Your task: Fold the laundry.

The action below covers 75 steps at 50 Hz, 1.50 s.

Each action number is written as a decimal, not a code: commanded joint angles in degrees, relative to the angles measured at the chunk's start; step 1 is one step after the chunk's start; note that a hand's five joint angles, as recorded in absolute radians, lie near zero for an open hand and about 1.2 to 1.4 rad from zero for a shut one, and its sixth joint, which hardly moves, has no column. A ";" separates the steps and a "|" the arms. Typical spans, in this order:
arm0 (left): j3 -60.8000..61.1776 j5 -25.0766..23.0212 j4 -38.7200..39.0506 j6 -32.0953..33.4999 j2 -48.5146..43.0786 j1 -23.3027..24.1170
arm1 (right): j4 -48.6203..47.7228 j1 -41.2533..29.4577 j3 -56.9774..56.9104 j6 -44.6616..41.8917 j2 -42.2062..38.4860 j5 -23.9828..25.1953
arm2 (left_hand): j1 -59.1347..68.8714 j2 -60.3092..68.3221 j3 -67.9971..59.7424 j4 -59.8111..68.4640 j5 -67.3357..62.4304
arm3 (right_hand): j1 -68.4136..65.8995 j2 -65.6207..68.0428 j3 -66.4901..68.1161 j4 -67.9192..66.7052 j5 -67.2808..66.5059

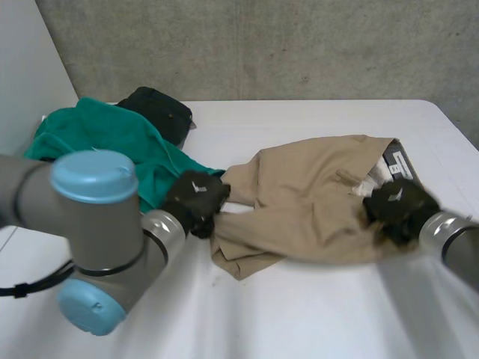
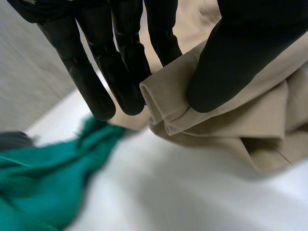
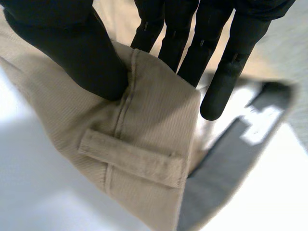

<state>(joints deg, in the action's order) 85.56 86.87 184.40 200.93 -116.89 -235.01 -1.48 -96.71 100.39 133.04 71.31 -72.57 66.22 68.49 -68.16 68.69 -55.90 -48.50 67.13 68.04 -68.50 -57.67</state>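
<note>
Tan trousers (image 1: 314,202): rumpled, lying across the middle of the white tabletop (image 1: 314,314).
Left robot hand (image 1: 196,200): grasping a stitched, folded edge at the end away from the waistband, pinched between thumb and fingers.
Right robot hand (image 1: 397,208): grasping the waistband beside a belt loop (image 3: 132,159), thumb on top.
Green garment (image 1: 112,142): heaped just beside the left hand.
Black garment (image 1: 161,112): behind the green one, touching it.

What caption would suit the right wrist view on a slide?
Right hand pinches the trousers at the waistband between thumb and fingers, a belt loop just past the thumb.
</note>
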 commanded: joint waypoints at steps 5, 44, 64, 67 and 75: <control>0.75 0.76 -1.15 -1.42 23.18 -1.06 | 16.05 5.03 -14.59 12.85 18.78 5.85 | 13.78 11.51 -11.84 11.31 -14.10 | -31.50 12.87 11.96 -11.50 -12.33; -40.40 0.15 25.76 -7.49 -2.30 -9.86 | -31.04 -7.09 -46.34 40.37 -8.73 -7.33 | 13.78 11.51 -11.84 11.31 -14.10 | -31.50 12.87 11.96 -11.50 -12.33; -3.94 -0.04 15.82 1.29 -1.06 -6.61 | -10.31 -7.62 -27.46 23.43 -17.95 2.79 | 13.78 11.51 -11.84 11.31 -14.10 | -31.50 12.87 11.96 -11.50 -12.33; -1.28 0.58 14.23 2.71 -0.89 -6.08 | -8.11 -7.53 -25.16 20.60 -18.57 2.35 | 13.78 11.51 -11.84 11.31 -14.10 | -31.50 12.87 11.96 -11.50 -12.33; 5.66 1.19 4.05 5.17 6.57 -4.14 | 5.15 -7.18 -21.20 15.58 -14.01 2.87 | 13.78 11.51 -11.84 11.31 -14.10 | -31.50 12.87 11.96 -11.50 -12.33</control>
<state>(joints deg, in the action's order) 87.16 87.79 195.54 204.58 -115.51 -240.46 -4.80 -104.15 76.80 151.47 53.64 -69.98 66.16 68.74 -68.32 68.96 -56.55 -48.51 67.37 68.44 -68.73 -58.92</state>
